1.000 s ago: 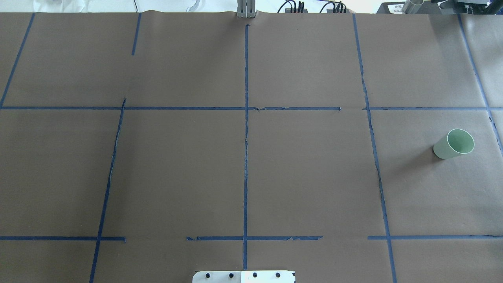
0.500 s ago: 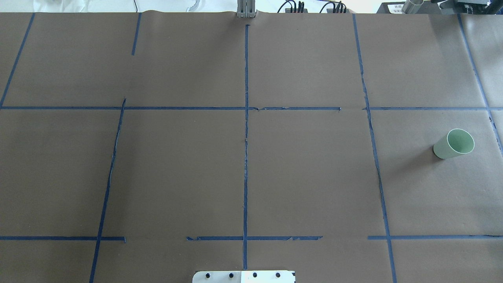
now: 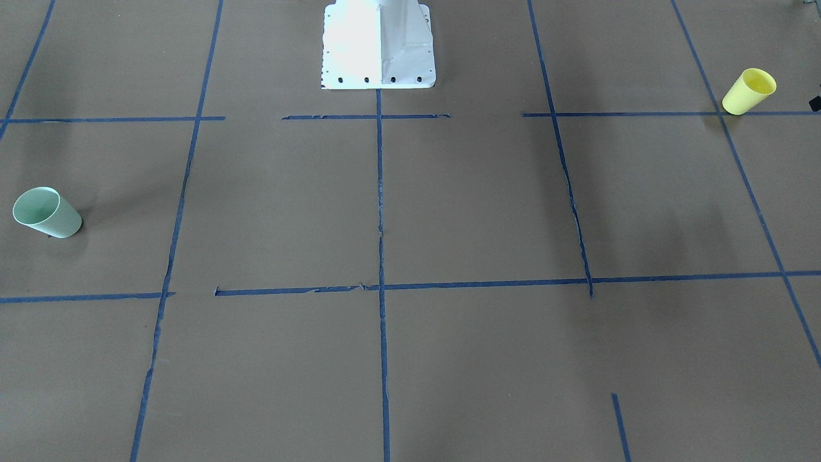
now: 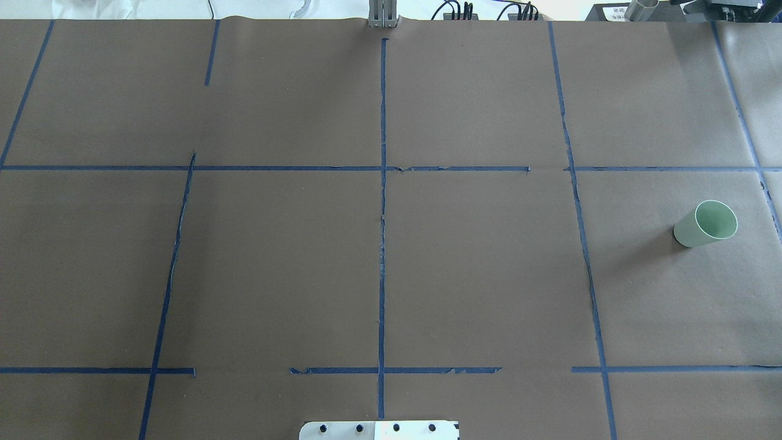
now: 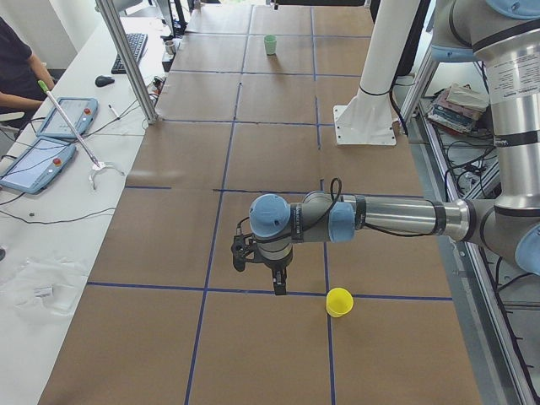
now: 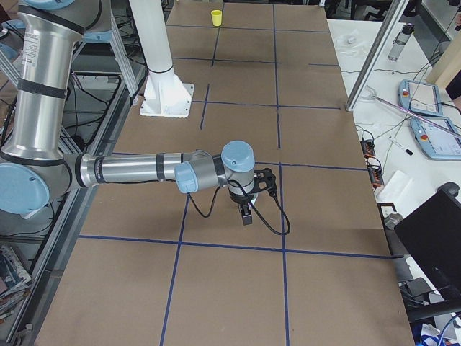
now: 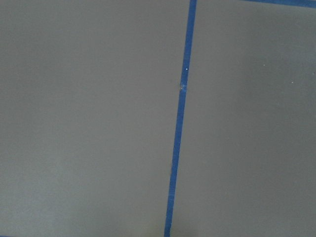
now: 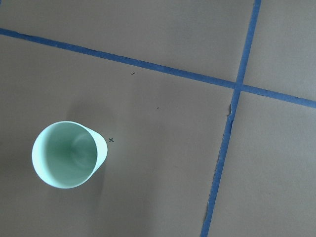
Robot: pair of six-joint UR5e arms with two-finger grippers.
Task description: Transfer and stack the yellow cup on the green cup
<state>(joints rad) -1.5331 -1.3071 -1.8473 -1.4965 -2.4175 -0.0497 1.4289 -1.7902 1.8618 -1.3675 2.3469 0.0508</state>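
The yellow cup [image 3: 749, 91] stands upright on the brown table on my left side; it also shows in the exterior left view [image 5: 339, 301] and far off in the exterior right view [image 6: 216, 17]. The green cup [image 4: 705, 223] stands upright on my right side, and shows from above in the right wrist view [image 8: 69, 154]. My left gripper [image 5: 278, 285] points down, apart from the yellow cup. My right gripper [image 6: 247, 215] points down above the table. Both show only in side views, so I cannot tell if they are open or shut.
The white robot base [image 3: 378, 45] stands at the table's near middle. Blue tape lines [image 4: 382, 214] cross the brown paper. A side table with tablets [image 5: 51, 143] and a metal post [image 5: 126, 59] lies beyond the far edge, where an operator sits.
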